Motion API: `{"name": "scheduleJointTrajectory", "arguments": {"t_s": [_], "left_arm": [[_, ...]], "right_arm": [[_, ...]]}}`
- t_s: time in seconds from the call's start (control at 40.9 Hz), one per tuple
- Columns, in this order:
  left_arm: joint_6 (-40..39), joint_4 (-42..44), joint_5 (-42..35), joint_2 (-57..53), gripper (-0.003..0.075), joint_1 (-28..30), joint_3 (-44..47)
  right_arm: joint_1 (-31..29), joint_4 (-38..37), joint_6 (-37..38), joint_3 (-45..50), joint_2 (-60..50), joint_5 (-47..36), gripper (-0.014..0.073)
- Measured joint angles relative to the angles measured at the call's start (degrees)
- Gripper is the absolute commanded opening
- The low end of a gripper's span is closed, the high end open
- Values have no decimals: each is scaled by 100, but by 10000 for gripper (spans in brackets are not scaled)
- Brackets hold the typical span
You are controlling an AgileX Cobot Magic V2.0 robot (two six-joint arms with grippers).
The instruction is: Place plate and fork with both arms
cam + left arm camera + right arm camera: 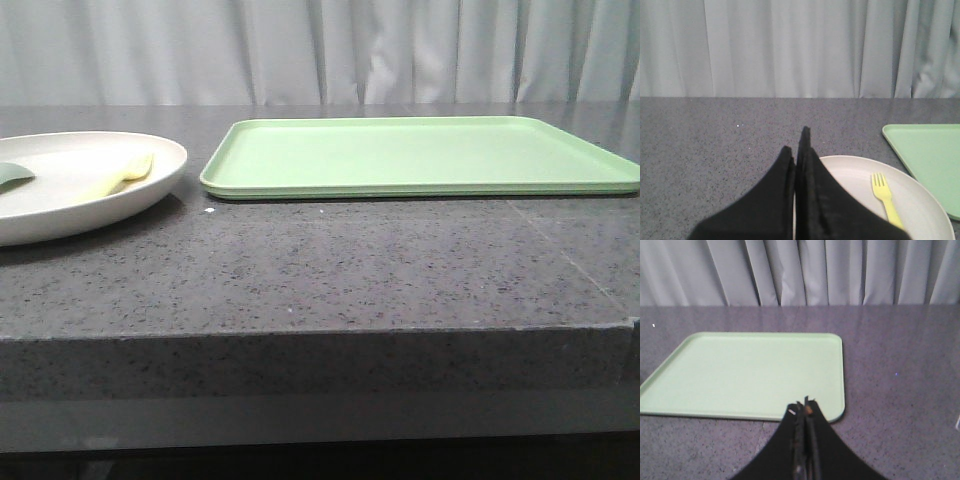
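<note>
The cream-white plate (70,185) lies on the table at the far left, and also shows in the left wrist view (920,200). The pale yellow fork (125,175) lies in it, seen too in the left wrist view (885,197). A small teal-green piece (12,174) rests on the plate's left side. My left gripper (799,145) is shut and empty, held well above the table, short of the plate. My right gripper (805,407) is shut and empty, held well above the table, short of the light green tray (750,372). Neither gripper shows in the front view.
The light green tray (420,155) lies at the back centre-right of the dark speckled table (350,270); its corner shows in the left wrist view (930,155). A grey curtain (320,50) hangs behind. The table's front edge drops off near the camera.
</note>
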Motion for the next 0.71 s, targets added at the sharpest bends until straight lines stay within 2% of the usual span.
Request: {"name": "scheduleJointTrajectory", "arguments": {"t_s": [0.245,0.343,0.416,0.563,0.612,0.661,0.71], "left_arm": [[0,0,65,302,-15,0,-37],[0,0,65,302,36,0,-37],[0,0,55,302,149,0,-37],[0,0,55,302,504,0,-37],[0,0,55,302,598,0,-37],[0,0,55,302,656,0,-37],[0,-10,55,302,676,0,-37]], "right_arm": [[0,0,0,-25,399,45,-112],[0,-22,0,-39,399,45,-46],[0,-41,0,-39,399,45,71],[0,-65,0,-39,399,45,388],[0,-65,0,-39,399,45,472],[0,-65,0,-39,399,45,533],[0,-65,0,-39,399,45,563]]}}
